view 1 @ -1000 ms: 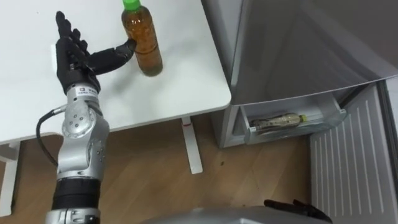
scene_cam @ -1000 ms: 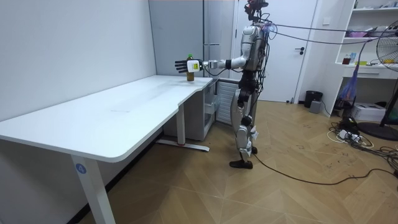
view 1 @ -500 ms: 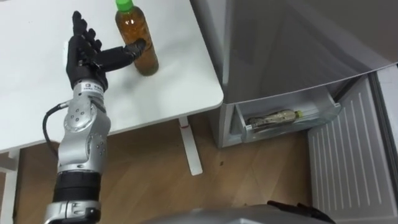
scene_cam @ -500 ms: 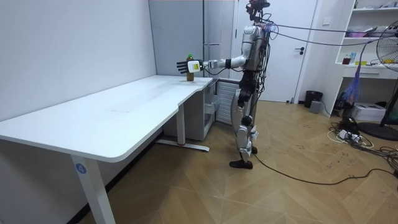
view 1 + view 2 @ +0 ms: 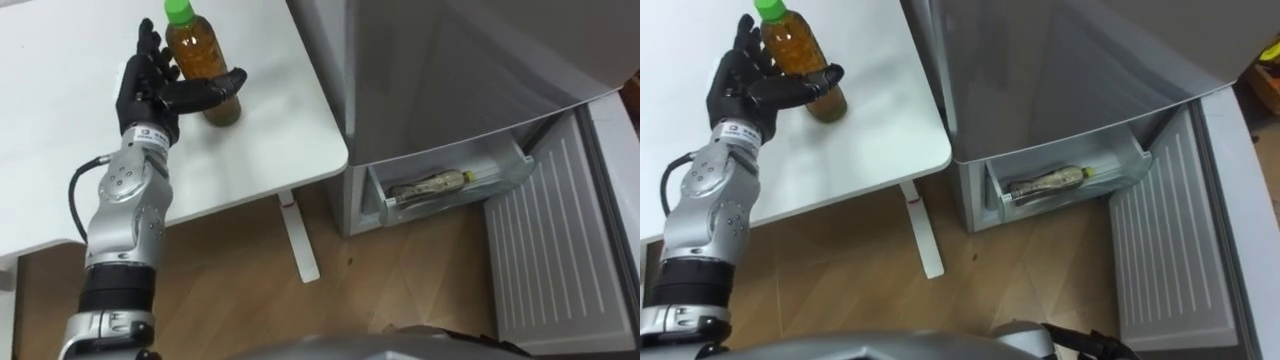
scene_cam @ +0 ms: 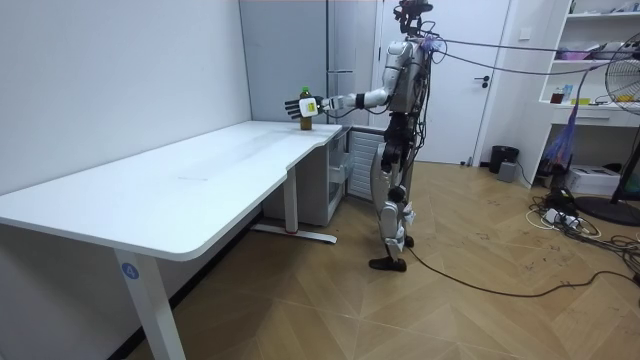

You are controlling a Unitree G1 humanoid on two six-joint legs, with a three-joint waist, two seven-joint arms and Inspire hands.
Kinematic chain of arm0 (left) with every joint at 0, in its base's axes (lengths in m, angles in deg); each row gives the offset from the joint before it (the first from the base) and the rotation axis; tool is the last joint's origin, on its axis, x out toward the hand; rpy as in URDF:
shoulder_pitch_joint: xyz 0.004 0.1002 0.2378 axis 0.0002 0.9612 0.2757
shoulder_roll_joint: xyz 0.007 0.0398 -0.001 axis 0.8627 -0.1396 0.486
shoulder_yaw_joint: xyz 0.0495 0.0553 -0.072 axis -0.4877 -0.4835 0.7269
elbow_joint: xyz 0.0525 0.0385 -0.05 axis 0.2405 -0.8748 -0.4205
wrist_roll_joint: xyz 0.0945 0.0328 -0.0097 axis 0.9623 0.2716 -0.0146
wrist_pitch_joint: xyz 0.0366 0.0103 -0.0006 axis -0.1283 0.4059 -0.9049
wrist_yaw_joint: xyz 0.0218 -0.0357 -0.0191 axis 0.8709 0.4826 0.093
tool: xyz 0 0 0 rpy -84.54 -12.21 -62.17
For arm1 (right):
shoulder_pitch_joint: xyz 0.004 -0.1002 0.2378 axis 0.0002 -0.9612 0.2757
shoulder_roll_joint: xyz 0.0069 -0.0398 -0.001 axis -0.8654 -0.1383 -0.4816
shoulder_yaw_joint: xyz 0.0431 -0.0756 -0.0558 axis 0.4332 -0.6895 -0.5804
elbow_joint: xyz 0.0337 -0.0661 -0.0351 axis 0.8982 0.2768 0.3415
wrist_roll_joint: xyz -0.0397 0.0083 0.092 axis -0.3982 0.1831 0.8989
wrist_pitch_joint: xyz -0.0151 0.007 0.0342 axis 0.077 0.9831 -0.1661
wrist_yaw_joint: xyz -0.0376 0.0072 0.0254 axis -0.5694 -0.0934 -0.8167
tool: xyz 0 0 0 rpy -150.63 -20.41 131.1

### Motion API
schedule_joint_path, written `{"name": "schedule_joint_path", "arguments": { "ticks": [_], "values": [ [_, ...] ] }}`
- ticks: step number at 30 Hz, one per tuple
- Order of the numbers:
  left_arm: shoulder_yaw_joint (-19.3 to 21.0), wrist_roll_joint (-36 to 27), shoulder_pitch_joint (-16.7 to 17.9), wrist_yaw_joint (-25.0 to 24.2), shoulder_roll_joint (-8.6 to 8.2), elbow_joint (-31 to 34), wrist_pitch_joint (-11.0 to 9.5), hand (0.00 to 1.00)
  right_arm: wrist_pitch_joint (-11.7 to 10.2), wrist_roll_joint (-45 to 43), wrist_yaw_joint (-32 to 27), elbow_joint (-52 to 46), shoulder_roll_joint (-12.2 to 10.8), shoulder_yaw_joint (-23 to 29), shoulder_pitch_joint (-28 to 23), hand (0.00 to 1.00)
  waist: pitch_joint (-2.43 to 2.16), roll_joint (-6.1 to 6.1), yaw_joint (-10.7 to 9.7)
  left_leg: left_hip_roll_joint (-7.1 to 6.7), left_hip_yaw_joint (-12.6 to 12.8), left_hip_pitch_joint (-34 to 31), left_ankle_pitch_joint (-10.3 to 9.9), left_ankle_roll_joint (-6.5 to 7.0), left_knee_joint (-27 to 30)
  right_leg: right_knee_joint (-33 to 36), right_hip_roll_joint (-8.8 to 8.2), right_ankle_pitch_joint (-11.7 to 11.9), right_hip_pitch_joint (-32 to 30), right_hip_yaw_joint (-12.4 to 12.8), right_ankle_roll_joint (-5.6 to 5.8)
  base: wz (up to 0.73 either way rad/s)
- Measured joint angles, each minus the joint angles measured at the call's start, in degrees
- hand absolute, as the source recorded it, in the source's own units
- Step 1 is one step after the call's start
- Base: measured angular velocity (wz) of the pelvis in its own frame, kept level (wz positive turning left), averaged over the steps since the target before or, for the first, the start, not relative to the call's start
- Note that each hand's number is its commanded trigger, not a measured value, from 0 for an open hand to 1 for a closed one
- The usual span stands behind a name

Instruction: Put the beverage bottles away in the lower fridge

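While reaching, not yet gripping: left hand [image 5: 148, 90] spread, fingers [image 5: 146, 52] straight behind the tea bottle [image 5: 205, 58], thumb across its front, near the white table's [image 5: 285, 135] right edge. Next, probably: close round it, lift, carry right to the open lower fridge drawer [image 5: 450, 203].

Your view cuts the fridge [image 5: 450, 70] off at the top edge. Its drawer's [image 5: 500, 190] front wall hides part of the lying bottle [image 5: 428, 186]. Left of the fridge, the left hand's [image 5: 150, 100] thumb masks a band of the standing bottle [image 5: 195, 50]. Below the fridge, the right hand [image 5: 1085, 345] is cropped.
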Motion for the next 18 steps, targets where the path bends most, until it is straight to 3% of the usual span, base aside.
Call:
{"name": "schedule_joint_path", "arguments": {
  "ticks": [18],
  "values": [
    [0.01,-0.03,-0.31,-1.98,0.40,0.00,1.55,0.00,-0.01,-1.81,0.62,-0.75,0.17,0.04,-0.04,0.00,-0.23,0.39,-0.96,0.04,0.03,0.04,0.00,0.01,0.13,0.59,0.05,0.00,-0.02,0.57,-0.01,0.00]
  ]
}}
